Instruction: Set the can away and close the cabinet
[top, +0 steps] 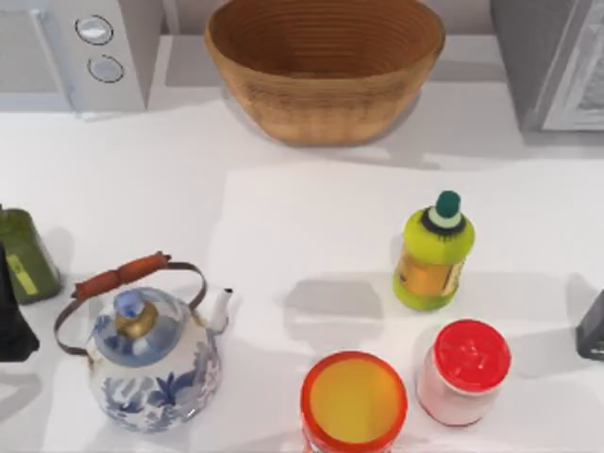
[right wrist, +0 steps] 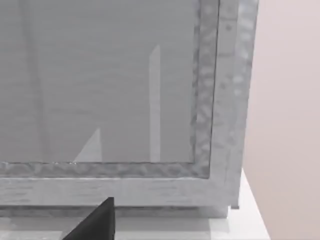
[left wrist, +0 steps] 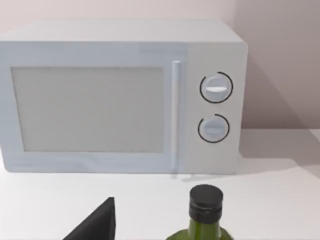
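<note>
Can (top: 354, 404) with orange-red rim and yellow top sits at the tabletop's (top: 311, 236) front edge, right of centre, upright, no gripper on it. Just beside it on the right: red-lidded jar (top: 463, 370). Behind that, yellow-green bottle (top: 433, 253) with dark green cap; orange label, text unreadable. Blue-white kettle (top: 151, 349) at front left. Wicker basket (top: 325, 64) at back centre. Microwave (top: 80, 52) in back-left corner, two dials, no readable markings. Cabinet (top: 555, 61) in back-right corner; right wrist view faces its framed door (right wrist: 105, 85) close up. Left gripper (top: 14, 316) parked at left edge next to green bottle (top: 26, 255); left wrist view adds its black cap (left wrist: 205, 199). Right gripper (top: 593, 327) parked at right edge. Can't tell jaw state on either.
</note>
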Motion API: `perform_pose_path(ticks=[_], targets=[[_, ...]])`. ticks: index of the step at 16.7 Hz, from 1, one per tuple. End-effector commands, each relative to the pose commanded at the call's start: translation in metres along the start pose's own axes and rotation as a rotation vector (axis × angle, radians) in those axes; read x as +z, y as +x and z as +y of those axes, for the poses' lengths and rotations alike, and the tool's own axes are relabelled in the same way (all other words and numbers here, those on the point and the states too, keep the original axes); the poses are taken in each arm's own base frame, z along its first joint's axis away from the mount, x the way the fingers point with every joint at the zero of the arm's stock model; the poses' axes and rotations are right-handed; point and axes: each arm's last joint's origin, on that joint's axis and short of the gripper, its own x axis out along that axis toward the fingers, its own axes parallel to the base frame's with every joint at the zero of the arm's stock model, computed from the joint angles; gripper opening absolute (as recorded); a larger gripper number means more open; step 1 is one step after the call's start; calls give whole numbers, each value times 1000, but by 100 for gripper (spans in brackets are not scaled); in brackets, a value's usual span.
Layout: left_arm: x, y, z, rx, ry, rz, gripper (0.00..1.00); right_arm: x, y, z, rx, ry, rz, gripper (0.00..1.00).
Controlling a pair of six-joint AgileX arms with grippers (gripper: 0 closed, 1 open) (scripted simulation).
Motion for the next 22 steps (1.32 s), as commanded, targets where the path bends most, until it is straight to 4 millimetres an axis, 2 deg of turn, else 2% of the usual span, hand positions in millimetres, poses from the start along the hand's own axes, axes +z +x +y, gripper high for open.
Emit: perform_pose_path(ticks=[2,5,8,10,13,17,19,22], targets=[[0,0,0,0,0,0,100,15,6,-15,-6,-2,1,100],[0,0,0,0,0,0,100,54,17,-42,-12,-14,-3,100],[0,0,0,0,0,0,100,109,25,-64,-14,-12,0,100],[0,0,0,0,0,0,100,153,27,-69,-13,1,8,100],[0,0,0,0,0,0,100,220,23,-59,-11,25,20,100],[0,0,0,0,0,0,100,297,8,-22,-3,22,16,100],[0,0,0,0,0,0,100,322,0,-4,3,10,7,100],[0,0,0,0,0,0,100,340,-6,11,8,2,0,100]])
